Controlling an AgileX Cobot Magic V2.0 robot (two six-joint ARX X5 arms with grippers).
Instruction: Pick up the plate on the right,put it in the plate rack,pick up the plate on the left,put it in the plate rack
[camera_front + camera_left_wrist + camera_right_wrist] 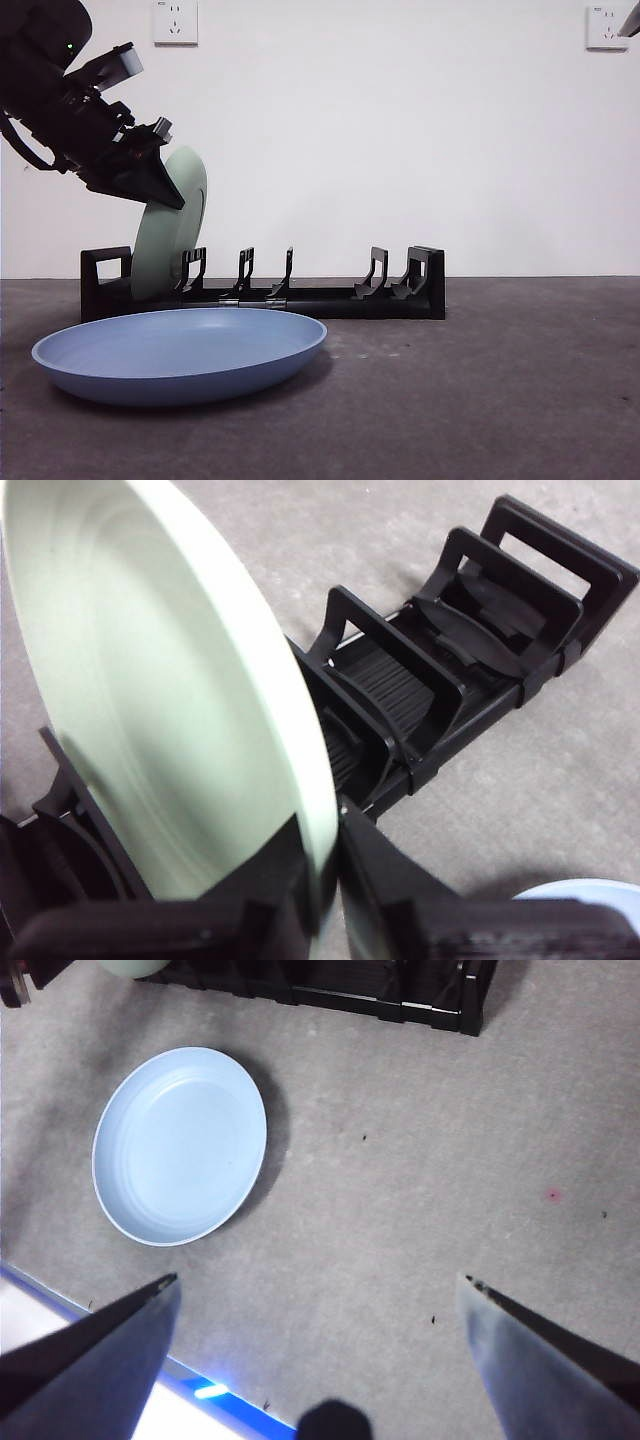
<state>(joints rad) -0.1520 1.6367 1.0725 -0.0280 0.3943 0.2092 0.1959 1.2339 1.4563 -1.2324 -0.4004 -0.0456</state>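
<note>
A pale green plate [168, 235] stands tilted at the left end of the black plate rack [330, 295], its lower edge down among the dividers. My left gripper [150, 185] is shut on the plate's upper rim. The left wrist view shows that green plate [150, 690] edge-on between the jaws, with the plate rack [450, 670] behind it. A light blue plate [180, 352] lies flat on the table in front of the rack. High above the table, my right gripper [320, 1285] hangs open and holds nothing; off to its left lies the blue plate [180, 1145].
The table is a grey mat [500, 390]. Several rack slots to the right of the green plate hold nothing. A white wall with two sockets [175, 22] stands behind. A white, blue-lit table edge [60, 1325] shows in the right wrist view.
</note>
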